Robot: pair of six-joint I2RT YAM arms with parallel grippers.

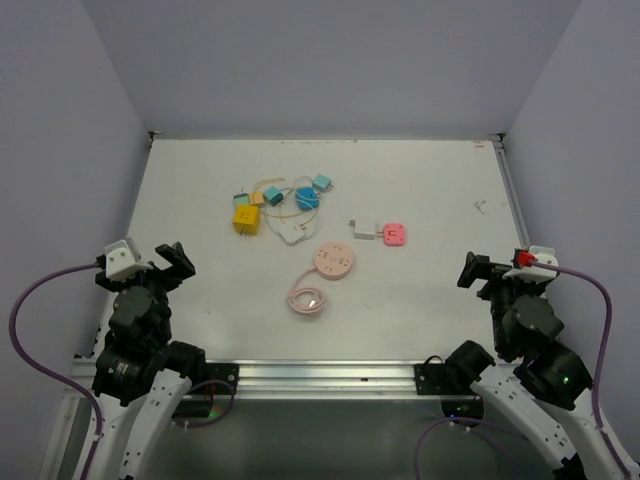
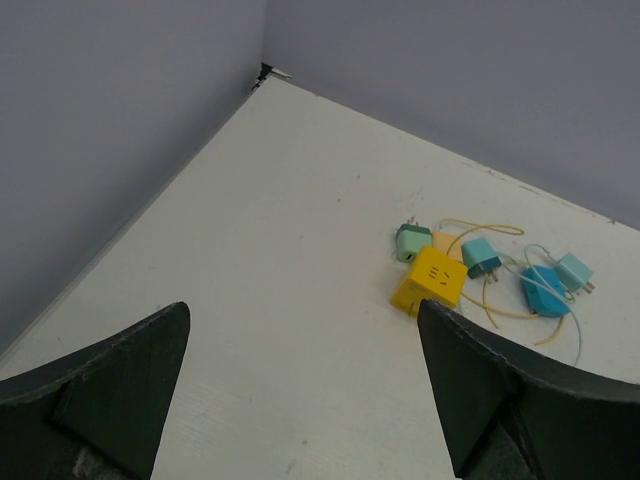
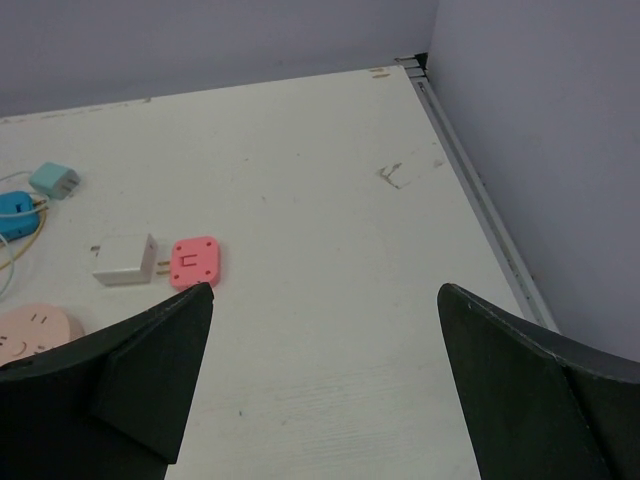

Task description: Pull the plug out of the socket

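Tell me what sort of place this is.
Probably a robotics lab test cell, not a home. A white table is boxed in by plain lavender walls. The left arm and right arm are bolted at its edge. A white plug, pink socket and yellow cube lie on it.

This is looking like a robotics lab test cell. Plain lilac walls (image 1: 330, 60) are enclosing a bare white table (image 1: 420, 290) on three sides. An aluminium rail (image 1: 320, 375) is running along its near edge, where a left arm (image 1: 140, 340) and right arm (image 1: 530, 340) are sitting bolted, trailing purple cables (image 1: 30, 320). Small coloured plugs and sockets (image 1: 285, 205) are lying mid-table.
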